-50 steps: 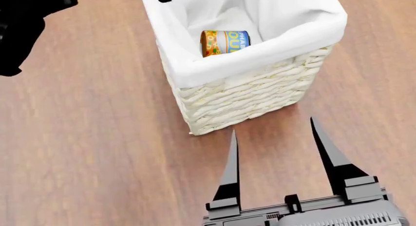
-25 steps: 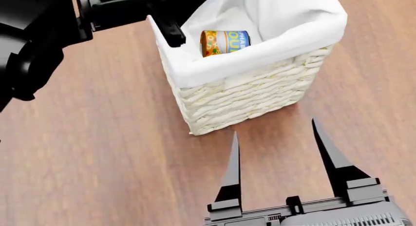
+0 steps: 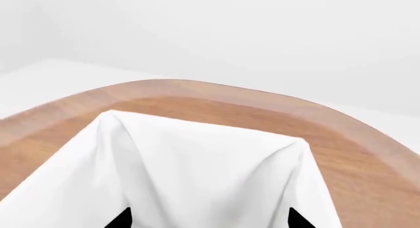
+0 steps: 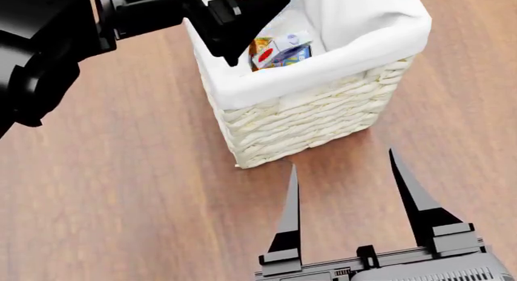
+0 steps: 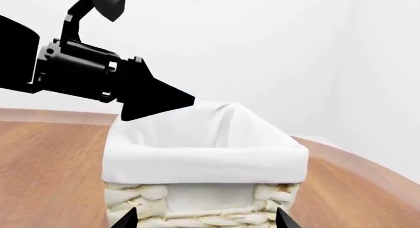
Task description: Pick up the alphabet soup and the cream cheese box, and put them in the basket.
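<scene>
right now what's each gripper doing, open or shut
Left gripper: open over the basket, holding nothing.
Right gripper: open, empty.

Cream cheese box now lies in the basket.

The left gripper (image 4: 242,26), which half a second ago held the cream cheese box (image 4: 279,46) at the picture's upper edge, has spread its fingers over the basket (image 4: 323,105); the box has dropped just below its fingertips onto the alphabet soup (image 4: 284,54), covering much of the can.
</scene>
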You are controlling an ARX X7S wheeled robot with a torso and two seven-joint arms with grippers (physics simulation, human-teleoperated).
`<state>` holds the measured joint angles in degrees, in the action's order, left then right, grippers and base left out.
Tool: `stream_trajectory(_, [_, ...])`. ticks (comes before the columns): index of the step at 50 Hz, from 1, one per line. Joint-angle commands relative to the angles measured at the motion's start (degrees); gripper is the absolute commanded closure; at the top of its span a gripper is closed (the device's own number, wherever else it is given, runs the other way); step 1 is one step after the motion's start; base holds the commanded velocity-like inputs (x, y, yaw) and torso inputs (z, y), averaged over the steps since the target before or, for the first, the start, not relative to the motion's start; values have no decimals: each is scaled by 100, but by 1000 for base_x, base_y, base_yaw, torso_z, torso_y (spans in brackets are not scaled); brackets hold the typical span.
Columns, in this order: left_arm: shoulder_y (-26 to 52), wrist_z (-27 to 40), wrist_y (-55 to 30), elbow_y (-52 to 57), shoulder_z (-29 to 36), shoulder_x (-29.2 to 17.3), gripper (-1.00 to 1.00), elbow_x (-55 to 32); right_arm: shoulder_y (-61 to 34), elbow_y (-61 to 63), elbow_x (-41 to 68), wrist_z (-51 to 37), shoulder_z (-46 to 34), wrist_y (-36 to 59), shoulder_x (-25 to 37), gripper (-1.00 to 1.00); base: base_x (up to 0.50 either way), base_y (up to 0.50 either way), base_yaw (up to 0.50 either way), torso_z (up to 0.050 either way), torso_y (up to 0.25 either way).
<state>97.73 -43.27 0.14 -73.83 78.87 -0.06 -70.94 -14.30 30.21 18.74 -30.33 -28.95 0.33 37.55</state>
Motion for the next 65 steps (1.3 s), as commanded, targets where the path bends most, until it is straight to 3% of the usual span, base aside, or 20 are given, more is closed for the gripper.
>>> stream_trajectory(1, [45,73,61,-6,233,4,-100,-391,6,9,25,2,6,-4,5,-100,0,0,0,0,0])
stream_trajectory(14, [55,170,315,0,295,4,-100,-668,43,-27,36,13,6,-58,3,-100,0,0,0,0,0])
stream_trajectory(16, [-61,943,940,336,217,-129,-100,-594,46,-39,27,6,4,-69,-9,-100,0,0,0,0,0])
stream_trajectory(17, [-140,1368,952,1167,142,-507,-100,-675,39,-45,23,7,-2,-64,-16,-100,0,0,0,0,0])
stream_trajectory(18, [-341,2228,1419,2026,249,-1078,-100,-257,29,-82,-16,11,-18,-83,-37,-100,0,0,0,0,0])
stream_trajectory(21, [-750,4806,2032,4398,163,-1917,-100,232,2,-95,5,21,-10,-77,-42,-100,0,0,0,0,0])
stream_trajectory(22, [-855,5588,2213,4673,169,-2034,-100,441,-1,-79,6,19,-7,-71,-36,-100,0,0,0,0,0])
stream_trajectory(24, [-1153,6533,2459,5556,208,-2391,-100,798,8,-76,8,15,8,-93,-27,-100,0,0,0,0,0])
stream_trajectory(31, [-1500,8039,2520,6887,438,-2978,-100,1836,-59,-115,50,77,24,-145,-37,-100,0,0,0,0,0])
stream_trajectory(52, [-2855,10419,2916,8917,489,-3985,-100,3830,-123,-284,1,183,-91,-278,-184,-100,0,0,0,0,0])
stream_trajectory(65, [-3255,10704,3039,9223,523,-4240,-100,4123,-161,-338,12,230,-148,-288,-245,-100,0,0,0,0,0])
